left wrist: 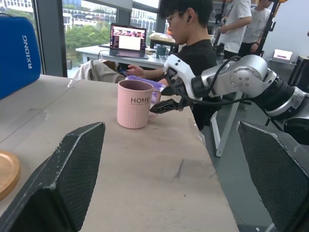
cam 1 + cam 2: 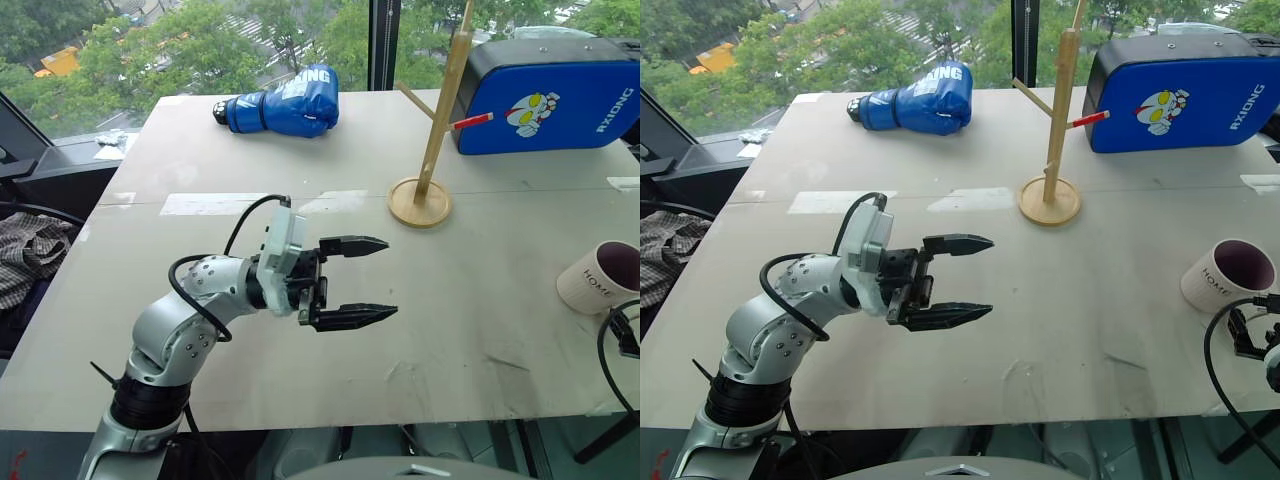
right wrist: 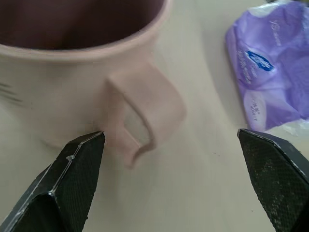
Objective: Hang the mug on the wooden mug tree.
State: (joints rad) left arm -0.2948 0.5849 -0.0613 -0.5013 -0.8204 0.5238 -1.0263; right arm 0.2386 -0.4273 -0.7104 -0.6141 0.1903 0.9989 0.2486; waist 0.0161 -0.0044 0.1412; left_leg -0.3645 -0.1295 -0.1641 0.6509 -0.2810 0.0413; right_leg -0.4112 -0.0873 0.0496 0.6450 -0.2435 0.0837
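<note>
Mug (image 2: 598,277) stands upright at the surface's (image 2: 300,300) near right edge, not yet lifted; your right hand (image 3: 171,181) is spread, fingers straddling its handle; left hand (image 2: 355,282) released, idle mid-surface; wooden mug tree (image 2: 428,150) far centre, pegs bare; everything remains.

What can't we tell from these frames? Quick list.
- Wooden mug tree: top of the pole runs past the upper edge of both eye views, so upper pegs can't be counted.
- Mug: handle hard to make out beside the right gripper in the eye views.
- Right gripper: small in the left wrist view; contact with the mug unclear.
- Purple tissue packet: blurred and cut by the frame edge; print unreadable.
</note>
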